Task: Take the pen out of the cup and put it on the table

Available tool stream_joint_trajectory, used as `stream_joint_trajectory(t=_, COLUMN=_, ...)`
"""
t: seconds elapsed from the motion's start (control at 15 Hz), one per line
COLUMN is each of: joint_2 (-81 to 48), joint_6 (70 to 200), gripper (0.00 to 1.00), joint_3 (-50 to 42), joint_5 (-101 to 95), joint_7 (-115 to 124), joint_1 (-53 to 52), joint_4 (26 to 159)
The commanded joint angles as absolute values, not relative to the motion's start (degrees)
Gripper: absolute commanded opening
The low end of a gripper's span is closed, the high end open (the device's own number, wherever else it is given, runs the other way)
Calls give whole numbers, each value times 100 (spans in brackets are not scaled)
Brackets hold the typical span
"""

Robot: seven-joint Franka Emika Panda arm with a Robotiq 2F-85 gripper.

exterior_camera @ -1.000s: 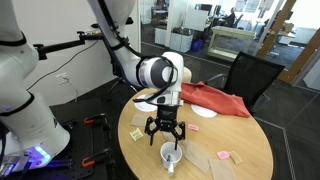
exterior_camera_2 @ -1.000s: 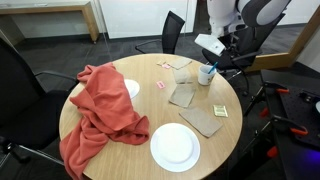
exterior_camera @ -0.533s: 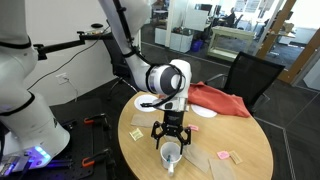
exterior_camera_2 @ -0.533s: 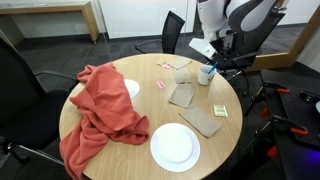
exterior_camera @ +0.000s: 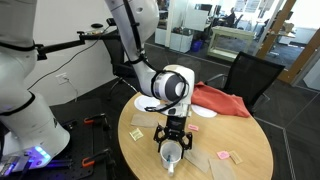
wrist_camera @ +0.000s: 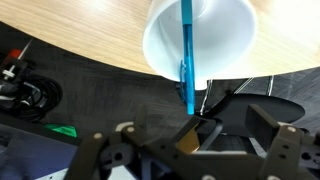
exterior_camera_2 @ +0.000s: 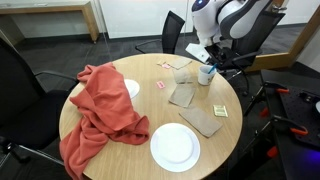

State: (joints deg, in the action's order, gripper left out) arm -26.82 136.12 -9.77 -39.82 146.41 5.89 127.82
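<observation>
The white cup [exterior_camera: 172, 153] stands near the edge of the round light wood table [exterior_camera: 250, 140]; it also shows in an exterior view [exterior_camera_2: 205, 74]. In the wrist view the cup [wrist_camera: 215, 40] fills the top, and a thin blue pen [wrist_camera: 187, 50] sticks out of it toward the jaws. My gripper [exterior_camera: 172, 138] hangs directly over the cup, fingers pointing down around its rim. In the wrist view the gripper [wrist_camera: 225, 122] is open, and the pen's end lies about midway between the fingers without being held.
A red cloth [exterior_camera_2: 100, 105] covers much of the table's far side [exterior_camera: 215, 98]. A white plate [exterior_camera_2: 175, 147], brown flat pieces [exterior_camera_2: 185, 95] and a yellow note [exterior_camera: 136, 133] lie on the table. Black chairs [exterior_camera: 250, 75] stand around it.
My gripper has come down and slightly sideways over the cup. The cup and pen have not moved.
</observation>
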Motion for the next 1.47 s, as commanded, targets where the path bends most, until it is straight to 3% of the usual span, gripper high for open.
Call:
stream_joint_trajectory(t=0.0, joint_2=-2934, joint_6=13552, gripper=100, joint_3=-1153, joint_5=-3701, joint_7=14470, joint_1=434, joint_4=12551)
stream_joint_trajectory(t=1.0, joint_2=-3370, joint_6=13442, gripper=100, joint_3=-1497, joint_5=-3137, joint_7=14206, joint_1=212, joint_4=12200)
stream_joint_trajectory(t=1.07, joint_2=-3381, joint_6=13445, gripper=93, joint_3=-1513, joint_5=-3127, joint_7=14219, joint_1=193, joint_4=12208)
stream_joint_trajectory(t=1.13, joint_2=-3375, joint_6=13470, gripper=74, joint_3=-1548, joint_5=-3148, joint_7=14248, joint_1=169, joint_4=12254)
stream_joint_trajectory(t=1.4, joint_2=-3401, joint_6=13461, gripper=43, joint_3=-1624, joint_5=-3166, joint_7=14278, joint_1=86, joint_4=12266)
